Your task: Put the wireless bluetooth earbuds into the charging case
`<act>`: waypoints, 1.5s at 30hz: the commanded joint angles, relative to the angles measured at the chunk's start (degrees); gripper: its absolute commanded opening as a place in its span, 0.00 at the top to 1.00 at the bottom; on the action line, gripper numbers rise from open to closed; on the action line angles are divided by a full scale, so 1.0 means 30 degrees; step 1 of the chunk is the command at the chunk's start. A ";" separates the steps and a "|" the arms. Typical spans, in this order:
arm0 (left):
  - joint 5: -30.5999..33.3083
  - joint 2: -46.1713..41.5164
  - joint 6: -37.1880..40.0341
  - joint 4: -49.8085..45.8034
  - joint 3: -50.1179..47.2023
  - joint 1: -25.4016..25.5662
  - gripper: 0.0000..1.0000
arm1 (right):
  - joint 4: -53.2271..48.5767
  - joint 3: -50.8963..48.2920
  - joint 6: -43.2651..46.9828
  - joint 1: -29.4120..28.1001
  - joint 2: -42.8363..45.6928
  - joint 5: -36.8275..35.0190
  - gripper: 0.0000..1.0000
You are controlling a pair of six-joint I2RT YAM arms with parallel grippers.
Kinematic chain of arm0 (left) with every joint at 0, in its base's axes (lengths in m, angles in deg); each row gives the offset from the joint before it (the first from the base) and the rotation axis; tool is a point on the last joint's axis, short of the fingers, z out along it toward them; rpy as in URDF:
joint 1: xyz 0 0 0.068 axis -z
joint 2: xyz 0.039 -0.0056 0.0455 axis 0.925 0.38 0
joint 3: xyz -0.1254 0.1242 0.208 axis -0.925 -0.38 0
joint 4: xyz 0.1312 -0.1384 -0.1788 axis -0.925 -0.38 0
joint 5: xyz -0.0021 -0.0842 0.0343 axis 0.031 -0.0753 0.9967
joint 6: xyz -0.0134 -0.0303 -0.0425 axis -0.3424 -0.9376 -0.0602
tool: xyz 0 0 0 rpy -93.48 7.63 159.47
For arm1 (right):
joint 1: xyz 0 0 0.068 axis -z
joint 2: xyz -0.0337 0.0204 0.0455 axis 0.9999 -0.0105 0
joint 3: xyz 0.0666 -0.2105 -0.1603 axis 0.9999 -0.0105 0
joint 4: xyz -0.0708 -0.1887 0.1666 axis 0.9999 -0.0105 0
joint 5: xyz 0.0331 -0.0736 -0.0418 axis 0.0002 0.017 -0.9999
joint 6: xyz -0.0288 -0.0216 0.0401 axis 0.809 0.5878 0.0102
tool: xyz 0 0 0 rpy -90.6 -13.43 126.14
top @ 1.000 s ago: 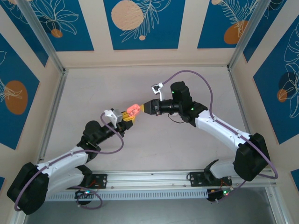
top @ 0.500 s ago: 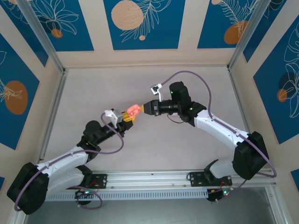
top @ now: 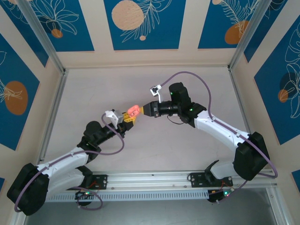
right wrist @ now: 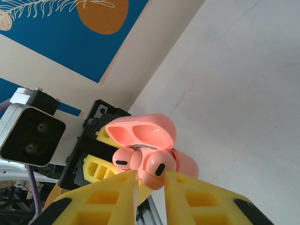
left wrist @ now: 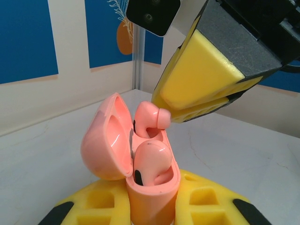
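The right gripper has edged a touch closer to the charging case, and its fingers have drawn in. They are now right at the raised earbud, whose stem is hidden down inside the case. The other earbud sits in the well beside it. The left gripper is clamped on the case's base, covering its bottom, and the lid is swung open. From above, the buds are too small to make out.

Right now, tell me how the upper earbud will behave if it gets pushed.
The upper earbud looks glossy and rounded, so it would probably slip or roll. It seems tiny and light. The case, pinched by the left gripper, should hold firm.
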 commanded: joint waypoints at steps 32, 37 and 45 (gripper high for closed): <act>0.0036 -0.0614 0.0198 -0.0089 0.0392 0.0086 0.84 | -0.0670 0.1007 0.0414 -0.0903 -0.0707 -0.0006 0.78; 0.0028 -0.0610 0.0198 -0.0067 0.0400 0.0101 0.83 | -0.1101 0.1096 0.0645 -0.0976 -0.0606 -0.0198 0.78; -0.0730 -0.0595 0.0349 -0.0037 0.0420 0.0101 0.83 | -0.1391 0.0901 0.1135 -0.0696 0.0868 -0.0744 0.72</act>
